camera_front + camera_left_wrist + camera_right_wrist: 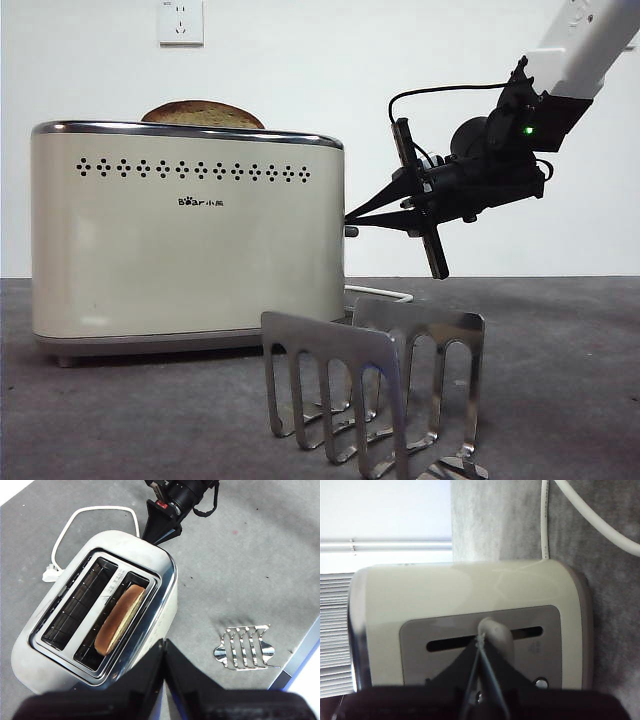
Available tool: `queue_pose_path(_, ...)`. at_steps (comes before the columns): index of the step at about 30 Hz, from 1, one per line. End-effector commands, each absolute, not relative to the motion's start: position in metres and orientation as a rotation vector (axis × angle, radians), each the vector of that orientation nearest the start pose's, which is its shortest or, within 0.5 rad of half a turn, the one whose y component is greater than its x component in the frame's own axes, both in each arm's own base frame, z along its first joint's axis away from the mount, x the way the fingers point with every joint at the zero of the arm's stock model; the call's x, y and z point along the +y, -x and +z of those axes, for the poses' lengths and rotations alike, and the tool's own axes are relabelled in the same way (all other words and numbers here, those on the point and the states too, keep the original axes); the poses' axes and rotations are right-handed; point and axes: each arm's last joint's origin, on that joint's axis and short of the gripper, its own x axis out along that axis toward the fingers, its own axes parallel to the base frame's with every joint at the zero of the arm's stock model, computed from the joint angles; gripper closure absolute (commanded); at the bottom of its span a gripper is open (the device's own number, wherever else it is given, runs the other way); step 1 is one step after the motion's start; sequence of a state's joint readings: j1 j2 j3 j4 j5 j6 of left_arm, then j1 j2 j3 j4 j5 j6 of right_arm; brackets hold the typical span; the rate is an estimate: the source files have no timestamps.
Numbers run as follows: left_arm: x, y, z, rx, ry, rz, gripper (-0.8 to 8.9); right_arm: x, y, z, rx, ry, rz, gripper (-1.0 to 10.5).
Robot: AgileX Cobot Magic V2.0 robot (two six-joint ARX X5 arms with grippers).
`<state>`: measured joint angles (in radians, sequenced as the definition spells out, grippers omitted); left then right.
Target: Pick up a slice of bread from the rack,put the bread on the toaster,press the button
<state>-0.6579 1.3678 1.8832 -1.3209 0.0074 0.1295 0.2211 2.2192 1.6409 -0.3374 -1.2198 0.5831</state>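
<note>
The slice of bread (pixel 203 113) stands in one slot of the cream toaster (pixel 190 250), its rounded top sticking out. From above it shows in the slot nearer the rack (pixel 120 617). My right gripper (pixel 350 217) is shut, its tips against the button (pixel 351 231) on the toaster's narrow end. In the right wrist view the tips (pixel 481 639) touch that knob (pixel 497 630), which sits in a slot on the grey end panel. My left gripper (pixel 165 642) is shut and empty, high above the toaster. The steel rack (pixel 380 390) is empty.
A white power cord (pixel 90 511) loops on the grey table behind the toaster. The rack (pixel 245 647) lies near the table's edge (pixel 300 650). A wall socket (pixel 180 22) is on the white wall behind.
</note>
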Motion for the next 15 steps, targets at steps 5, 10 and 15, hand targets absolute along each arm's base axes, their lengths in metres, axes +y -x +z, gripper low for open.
queue_pose_path(5,-0.133,-0.171,0.465,0.737,-0.375,-0.679,8.22,0.129,-0.448,0.146,1.299,-0.911,1.003,9.5)
queue_pose_path(10,-0.133,-0.171,0.465,0.737,-0.375,-0.679,8.22,0.128,-0.448,0.14,1.316,-0.911,0.978,9.5)
queue_pose_path(15,-0.133,-0.171,0.465,0.737,-0.375,-0.679,8.22,0.129,-0.448,0.134,1.326,-0.913,0.966,9.5)
